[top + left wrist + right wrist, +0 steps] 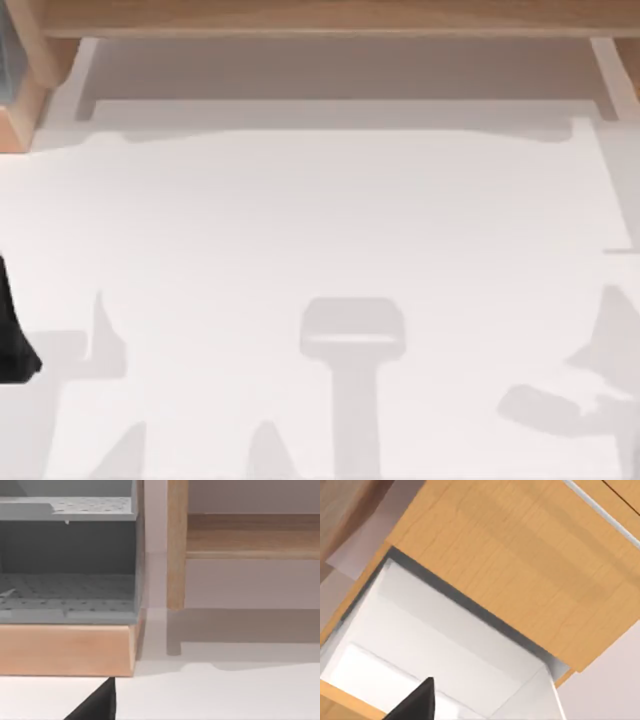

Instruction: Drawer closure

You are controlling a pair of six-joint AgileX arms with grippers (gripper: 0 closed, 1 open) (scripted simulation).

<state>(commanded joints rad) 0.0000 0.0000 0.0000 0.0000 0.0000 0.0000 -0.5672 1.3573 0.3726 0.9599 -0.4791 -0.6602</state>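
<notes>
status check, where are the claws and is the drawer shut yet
Left arm parked at table's left edge, claw state unreadable. Drawer open, pulled out from light wood frame, floor bare. Nothing seen blocking its travel.

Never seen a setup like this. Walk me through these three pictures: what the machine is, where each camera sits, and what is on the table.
This is a simulated robot with two arms at a table, each ending in a two-finger gripper. Its job is to close a drawer.

The top view looks down from above. The drawer stands open off to the right: a shallow tray with white side walls, framed by light wood. The dark shape at the left edge is part of the left arm. The grey patches on the white table are shadows.

The other two pictures come from cameras on the arms' wrists. The left wrist view faces a grey shelf unit on a wooden base. The right wrist view looks into the open drawer. Nothing appears to be held.
</notes>
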